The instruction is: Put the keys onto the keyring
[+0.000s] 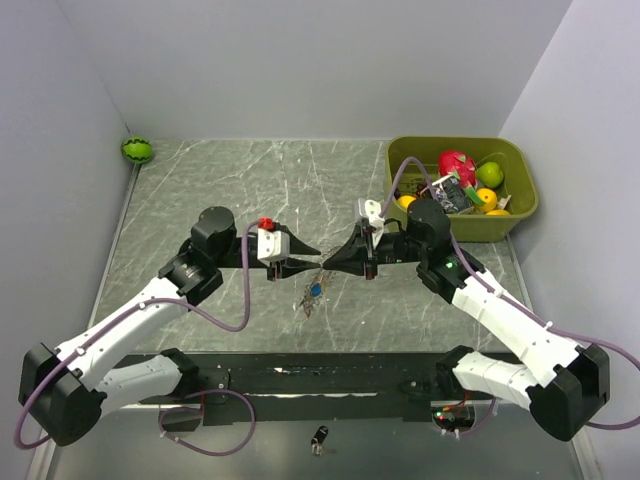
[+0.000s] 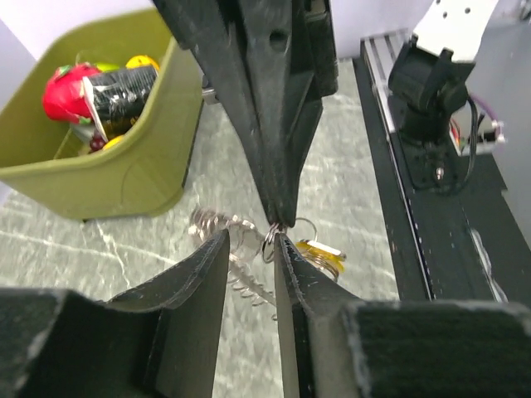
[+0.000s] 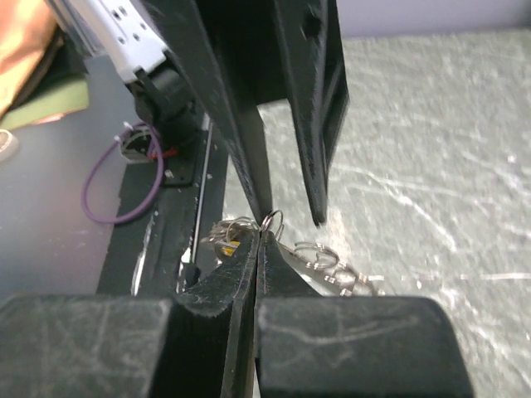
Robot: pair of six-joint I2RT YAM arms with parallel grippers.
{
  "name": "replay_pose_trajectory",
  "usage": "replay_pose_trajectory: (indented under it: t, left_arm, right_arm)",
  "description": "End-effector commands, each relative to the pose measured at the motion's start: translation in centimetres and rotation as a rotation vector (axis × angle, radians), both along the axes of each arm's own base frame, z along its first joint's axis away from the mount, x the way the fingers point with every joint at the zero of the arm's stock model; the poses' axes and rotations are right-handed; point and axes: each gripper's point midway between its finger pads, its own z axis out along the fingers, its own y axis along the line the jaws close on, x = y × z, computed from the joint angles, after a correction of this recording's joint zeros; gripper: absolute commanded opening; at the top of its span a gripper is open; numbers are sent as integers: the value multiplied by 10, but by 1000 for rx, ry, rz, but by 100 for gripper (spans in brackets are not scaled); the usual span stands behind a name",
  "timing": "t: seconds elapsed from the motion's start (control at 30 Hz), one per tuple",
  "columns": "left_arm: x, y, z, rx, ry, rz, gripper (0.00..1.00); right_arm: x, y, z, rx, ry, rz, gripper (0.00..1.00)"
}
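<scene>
My two grippers meet tip to tip over the middle of the table. The right gripper [image 3: 261, 238] is shut on a small split ring [image 3: 273, 221] of the key bunch. The left gripper [image 2: 250, 240] stands open, one finger [image 2: 286, 261] close beside that ring. From the ring hangs a blurred, thin wavy-edged keyring [image 2: 242, 278], along with a yellow-headed key [image 2: 320, 255]. In the top view the keys [image 1: 313, 293], one with a blue head, dangle just below the fingertips. More small rings [image 3: 316, 253] show past the right gripper.
An olive bin [image 1: 520, 215] of toy fruit stands at the back right, just behind the right arm. A green ball [image 1: 137, 150] lies in the far left corner. A black rail [image 1: 320, 375] runs along the near edge, with a small black fob [image 1: 319, 437] in front of it.
</scene>
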Motion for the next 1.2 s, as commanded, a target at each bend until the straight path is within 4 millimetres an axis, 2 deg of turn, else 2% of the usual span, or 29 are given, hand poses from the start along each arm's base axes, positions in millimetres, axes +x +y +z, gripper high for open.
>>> replay_pose_trajectory:
  t: [0.0,0.33,0.6,0.67,0.73,0.77,0.9,1.17]
  left_arm:
    - [-2,2,0,97,-20,-3,34]
    - [-5,-3,-11,243,15,-33,35]
    - [0,-10,-21,306,31,-24,33]
    - [2,-10,-23,314,33,-22,31]
    - [2,-11,-23,313,28,-24,22]
    - [2,-12,-23,312,24,-26,12]
    - [4,-12,-16,303,8,-24,1]
    - [2,-14,-7,237,-24,-13,1]
  right_arm:
    - [9,2,16,-1,-75,-25,0]
    - [15,2,9,-29,-66,-44,0]
    - [15,2,9,-28,-70,-45,0]
    - [15,1,10,-26,-71,-47,0]
    - [14,1,9,-27,-70,-47,0]
    - [14,1,9,-28,-70,-44,0]
    - [15,1,7,-31,-71,-51,0]
    - [18,1,8,-27,-67,-74,0]
